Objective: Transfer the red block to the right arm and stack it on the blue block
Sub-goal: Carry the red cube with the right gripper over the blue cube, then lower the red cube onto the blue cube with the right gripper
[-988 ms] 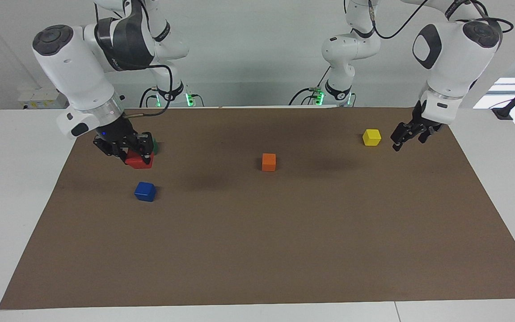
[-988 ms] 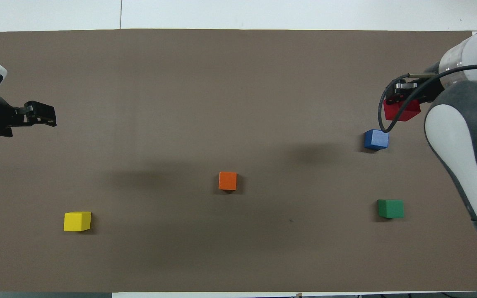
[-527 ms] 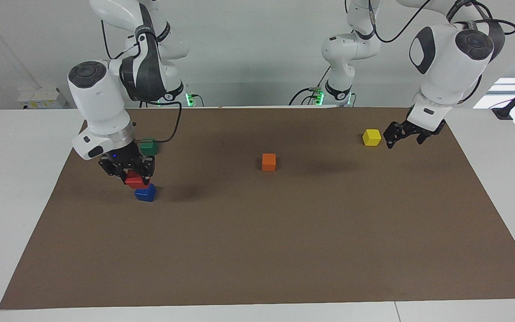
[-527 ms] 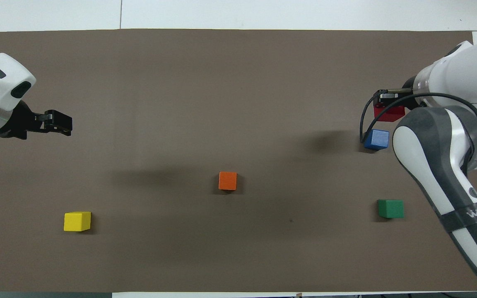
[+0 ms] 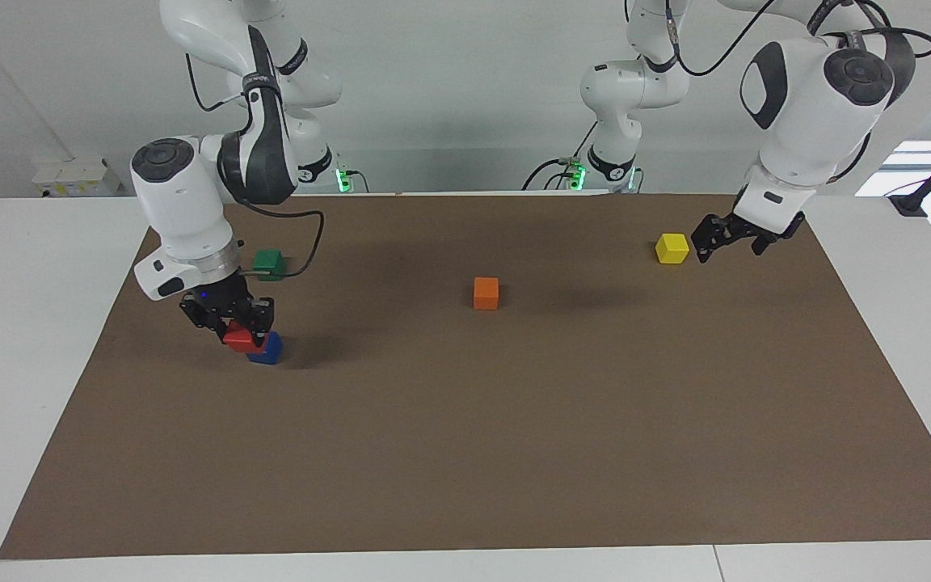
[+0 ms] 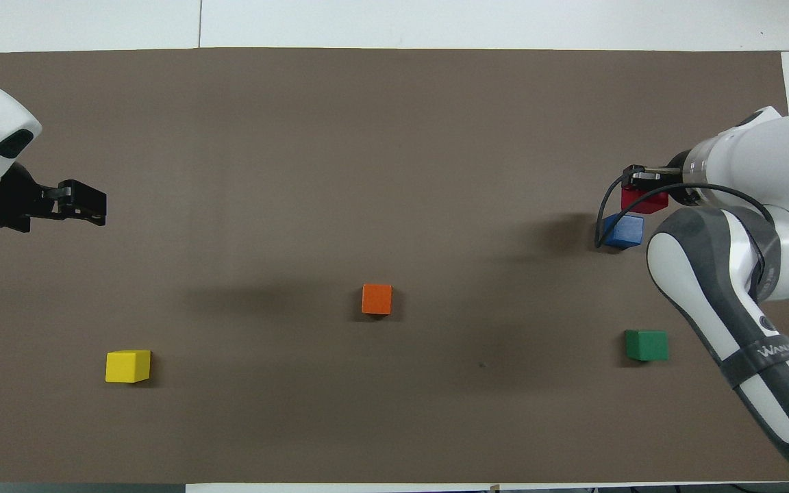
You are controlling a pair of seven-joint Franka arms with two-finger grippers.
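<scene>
My right gripper (image 5: 239, 326) is shut on the red block (image 5: 239, 339), holding it low over the blue block (image 5: 271, 349). The red block overlaps the blue block's top edge toward the right arm's end; I cannot tell whether they touch. In the overhead view the red block (image 6: 644, 201) shows just off the blue block (image 6: 624, 231), under the right gripper (image 6: 644, 186). My left gripper (image 5: 728, 242) hangs open and empty over the mat beside the yellow block (image 5: 672, 248), toward the left arm's end, and the left gripper (image 6: 92, 204) holds nothing in the overhead view too.
An orange block (image 5: 486, 293) lies mid-mat. A green block (image 5: 269, 262) sits nearer to the robots than the blue block, with the right arm's cable hanging by it. The brown mat (image 5: 514, 453) covers the white table.
The right gripper carried the red block down to the blue block and lowered it. The left gripper drew back a little toward the yellow block.
</scene>
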